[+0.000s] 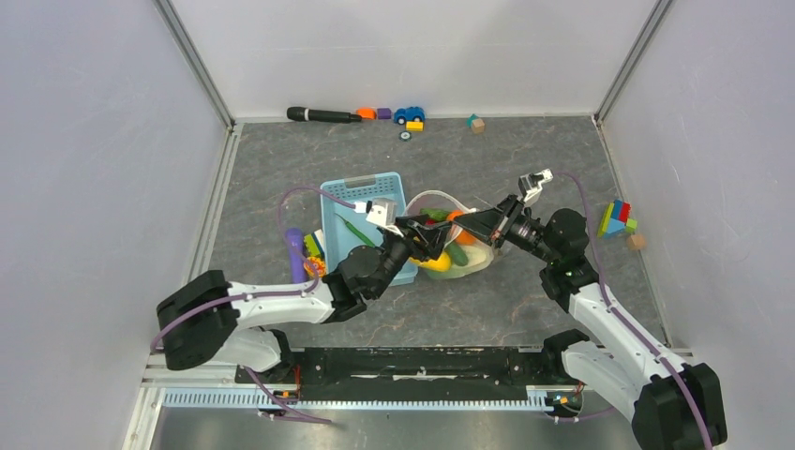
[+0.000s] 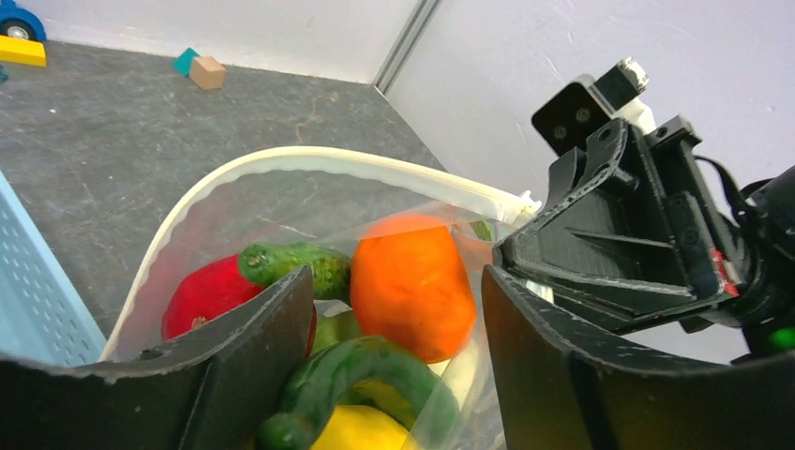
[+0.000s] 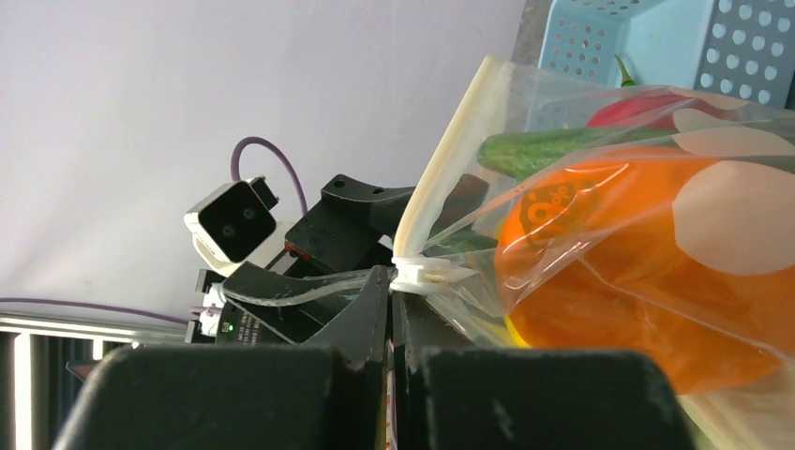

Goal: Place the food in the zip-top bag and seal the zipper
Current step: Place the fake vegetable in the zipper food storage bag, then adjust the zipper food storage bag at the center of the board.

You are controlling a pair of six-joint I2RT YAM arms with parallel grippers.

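Our right fingers [image 3: 392, 298] are pinched shut on one end of the zipper [image 2: 309, 161]. Our left fingers [image 1: 429, 236] stand well apart over the gaping mouth, holding nothing. The one zip-top bag [image 3: 731, 234] lies mid-bench, just beside the one blue basket [image 1: 342, 192], which sits toward the left edge. Inside the bag we count one orange piece [image 2: 412, 286], one red [image 2: 202, 295], one yellow [image 2: 361, 427] and two green [image 2: 300, 262]. A toy car [image 1: 410, 115] sits at the far edge.

Bag [image 3: 731, 225]: clear, white polka dots. Zipper [image 2: 309, 161]: cream-white. Orange piece [image 2: 412, 286], red piece [image 2: 202, 292], green cucumber [image 2: 295, 262], yellow piece [image 2: 361, 429]. Basket [image 1: 330, 220]: light blue.
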